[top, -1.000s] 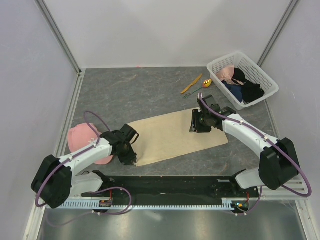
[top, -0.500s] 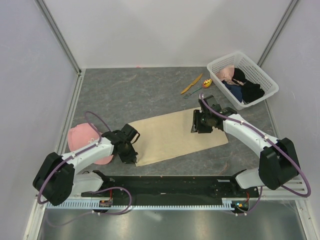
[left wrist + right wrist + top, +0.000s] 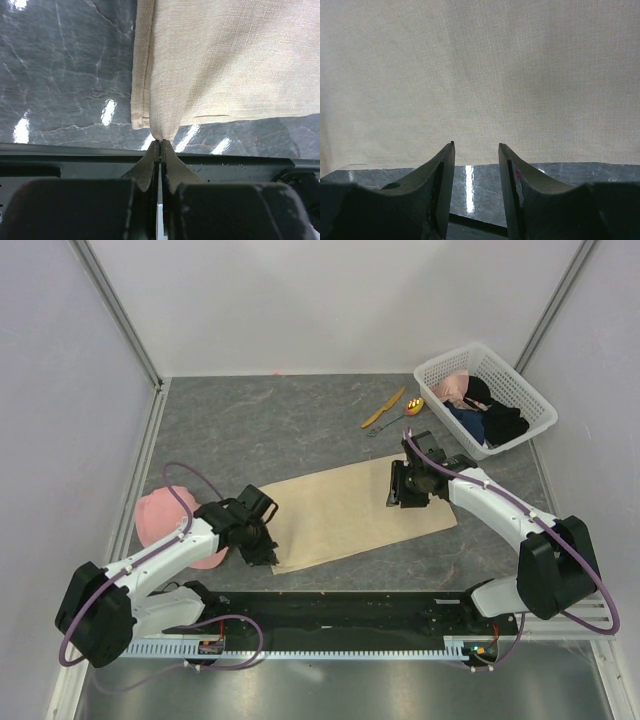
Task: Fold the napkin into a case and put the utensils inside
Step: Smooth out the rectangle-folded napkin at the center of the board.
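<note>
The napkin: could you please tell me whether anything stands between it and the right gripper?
Nothing visible does. The open right gripper hovers over the napkin, only air between them; the left gripper pinches its near corner.

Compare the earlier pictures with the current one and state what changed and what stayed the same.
The left end effector closed, pinching the near-left corner of the plain beige cloth napkin. The right end effector edged slightly right, jaws open. The orange plastic knife, green-handled spoon, pink cap and white plastic basket stayed put.
</note>
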### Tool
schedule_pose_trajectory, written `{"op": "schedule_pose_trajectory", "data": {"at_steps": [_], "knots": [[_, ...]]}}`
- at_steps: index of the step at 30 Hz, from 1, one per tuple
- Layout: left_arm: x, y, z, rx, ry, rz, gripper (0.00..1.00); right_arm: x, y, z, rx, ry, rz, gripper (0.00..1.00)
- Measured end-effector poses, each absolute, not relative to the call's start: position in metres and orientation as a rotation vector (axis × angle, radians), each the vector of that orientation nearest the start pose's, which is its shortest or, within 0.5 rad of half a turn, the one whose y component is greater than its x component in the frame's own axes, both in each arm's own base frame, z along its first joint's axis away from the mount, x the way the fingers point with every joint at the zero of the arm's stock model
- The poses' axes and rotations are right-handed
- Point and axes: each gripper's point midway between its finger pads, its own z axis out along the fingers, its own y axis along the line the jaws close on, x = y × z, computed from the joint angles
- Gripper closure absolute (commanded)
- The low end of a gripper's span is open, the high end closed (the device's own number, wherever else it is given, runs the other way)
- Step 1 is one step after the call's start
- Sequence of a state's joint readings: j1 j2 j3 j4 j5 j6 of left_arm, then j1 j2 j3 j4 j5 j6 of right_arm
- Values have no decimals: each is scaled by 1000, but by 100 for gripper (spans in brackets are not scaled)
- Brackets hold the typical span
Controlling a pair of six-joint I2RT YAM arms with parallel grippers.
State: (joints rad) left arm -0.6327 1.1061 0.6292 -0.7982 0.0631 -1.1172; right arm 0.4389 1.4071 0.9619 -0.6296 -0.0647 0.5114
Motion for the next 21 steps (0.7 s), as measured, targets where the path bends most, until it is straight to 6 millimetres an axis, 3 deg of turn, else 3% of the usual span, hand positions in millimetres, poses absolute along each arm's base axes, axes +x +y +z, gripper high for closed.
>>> {"op": "schedule_pose_trajectory", "data": {"at_steps": [10,15,21], "knots": [[111,-155,32,-786,2958,-396,98,263,169,88,56,2709,456,49],[111,-159,36,-780,2955,-438,98,247,199,89,-67,2715,541,43],[121,-168,56,-751,2890,-549,98,208,247,79,-324,2748,547,40]]}}
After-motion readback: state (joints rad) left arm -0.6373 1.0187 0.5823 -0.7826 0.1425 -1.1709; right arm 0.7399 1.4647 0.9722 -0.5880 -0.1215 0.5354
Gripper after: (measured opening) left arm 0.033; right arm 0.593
